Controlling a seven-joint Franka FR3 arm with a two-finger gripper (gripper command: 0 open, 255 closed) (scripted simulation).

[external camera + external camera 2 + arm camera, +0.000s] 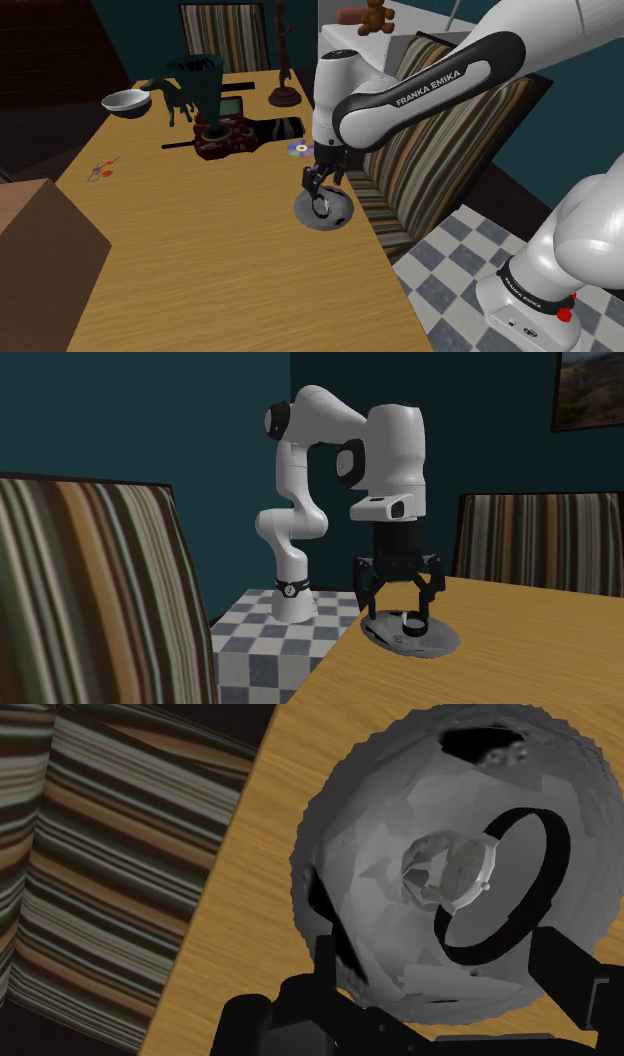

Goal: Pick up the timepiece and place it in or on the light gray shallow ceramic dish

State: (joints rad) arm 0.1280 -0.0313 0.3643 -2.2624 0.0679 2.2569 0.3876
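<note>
Shoulder view first: the wooden table (200, 270) runs across most of the scene, and a striped chair (430, 170) stands against its edge on that view's right, over a checkered floor (450, 270). The white arm (420, 90) bends over this chair and points straight down at the table's near edge. Below it sits the grey shallow dish (343, 216), flat on the table and close to the edge beside the chair. A white bowl (127, 101) stands well apart from it, at the far corner on the shoulder view's left. The black claw (397, 610) hangs low over the grey dish with its fingers spread apart, their tips down near the dish's hollow. The timepiece, a wristwatch (462, 872) with a pale round face and a black strap curled into a loop, lies inside the dish near its middle. In the wrist view it sits between the open fingers, and neither finger presses on it as far as can be seen. A small shiny disc (299, 149) lies flat on the table just beyond the dish, near the same edge of the table.
</note>
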